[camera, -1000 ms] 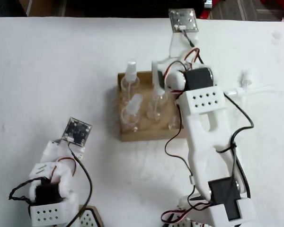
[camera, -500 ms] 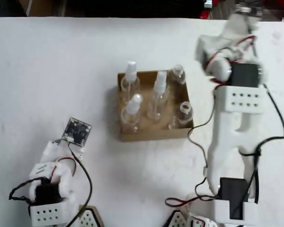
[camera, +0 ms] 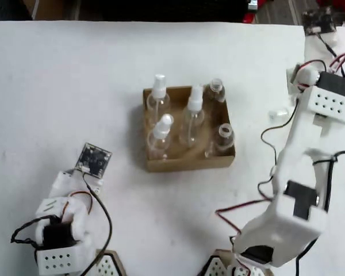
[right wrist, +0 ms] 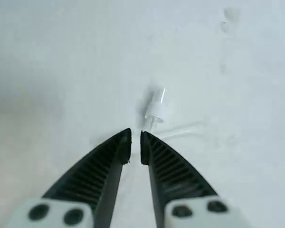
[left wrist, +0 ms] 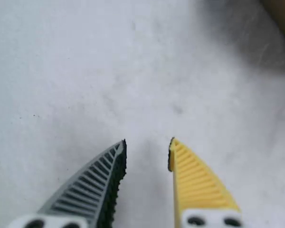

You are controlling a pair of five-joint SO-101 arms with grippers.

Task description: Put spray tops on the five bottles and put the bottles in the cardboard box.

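Looking down from the high view, I see the cardboard box mid-desk with all five bottles standing in it. Three wear spray tops, and two on the side nearer my right arm have bare necks, the far bare bottle and the near bare bottle. A loose spray top lies on the desk between the box and that arm, while my left arm sits well apart at the near corner. This view gives me the count and the crowding, and the crowding is my worry: the bottles stand close together, so seating a top could tip a neighbour or miss the narrow neck. The left wrist view shows my left hand partly open over bare desk and holding nothing, with a brown edge of the box at the frame's corner. The right wrist view adds what the high view is too coarse for. The spray top lies on its side just beyond my right hand, its thin dip tube trailing along the desk. That hand is empty and nearly closed, with a thin slit between the jaws. If I go down like this, I judge I would shove the light top away or pinch and bend the tube, so the hand should open first.
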